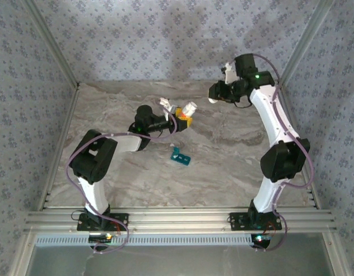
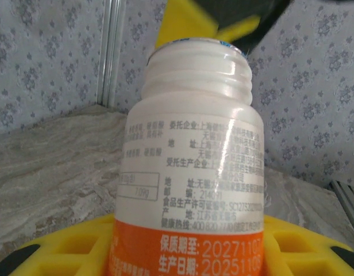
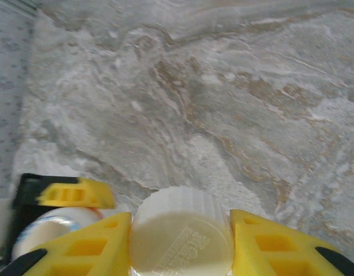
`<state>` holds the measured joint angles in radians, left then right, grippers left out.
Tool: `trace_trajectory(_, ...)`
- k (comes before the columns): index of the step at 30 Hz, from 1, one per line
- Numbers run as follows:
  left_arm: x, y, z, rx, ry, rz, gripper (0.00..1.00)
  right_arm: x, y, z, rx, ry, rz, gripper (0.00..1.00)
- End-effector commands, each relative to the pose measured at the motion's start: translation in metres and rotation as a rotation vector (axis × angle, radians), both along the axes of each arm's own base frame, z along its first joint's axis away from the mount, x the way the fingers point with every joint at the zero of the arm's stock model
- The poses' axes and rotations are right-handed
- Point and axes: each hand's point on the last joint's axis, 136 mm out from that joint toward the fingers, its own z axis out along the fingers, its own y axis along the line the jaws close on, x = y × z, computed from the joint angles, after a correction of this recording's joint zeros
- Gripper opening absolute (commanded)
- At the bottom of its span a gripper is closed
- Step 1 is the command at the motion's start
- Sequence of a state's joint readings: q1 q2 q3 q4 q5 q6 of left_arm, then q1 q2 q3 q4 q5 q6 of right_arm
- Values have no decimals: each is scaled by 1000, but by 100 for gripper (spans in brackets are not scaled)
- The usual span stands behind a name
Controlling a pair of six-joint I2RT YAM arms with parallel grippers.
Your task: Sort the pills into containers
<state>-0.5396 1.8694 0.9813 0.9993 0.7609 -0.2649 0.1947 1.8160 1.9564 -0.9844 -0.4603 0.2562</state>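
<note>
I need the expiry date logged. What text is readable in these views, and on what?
"保质期至:2027110" on the bottle, orange band; later digits curve out of sight.
"生产日期:2025110" same band.
"214071" white label above.
Other label print: headings such as "委托企业" and "健康热线" readable; much of the finer print too small to read.
Embossed marks on the cap: blurred, unreadable.

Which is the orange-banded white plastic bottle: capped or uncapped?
Uncapped: threads on the bottle are bare; right fingers grip a ribbed white cap.
</note>
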Motion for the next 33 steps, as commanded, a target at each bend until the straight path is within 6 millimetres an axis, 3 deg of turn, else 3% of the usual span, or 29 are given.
trace_trajectory(1, -1, 0, 22, -36, -100, -43, 0, -6, 13, 12, 90, 29, 91, 40)
trace_trajectory(5, 1, 1, 22, -40, -99, -65, 0, -10, 27, 24, 151, 30, 171, 40)
trace_trajectory(14, 5, -2, 21, -48, -90, -87, 0, -24, 45, 23, 187, 53, 277, 40)
trace_trajectory(24, 7, -3, 23, -45, -88, -98, 0, -39, 68, 8, 188, 89, 354, 40)
trace_trajectory(33, 4, -3, 26, -47, -93, -112, 0, -42, 77, -4, 180, 125, 375, 40)
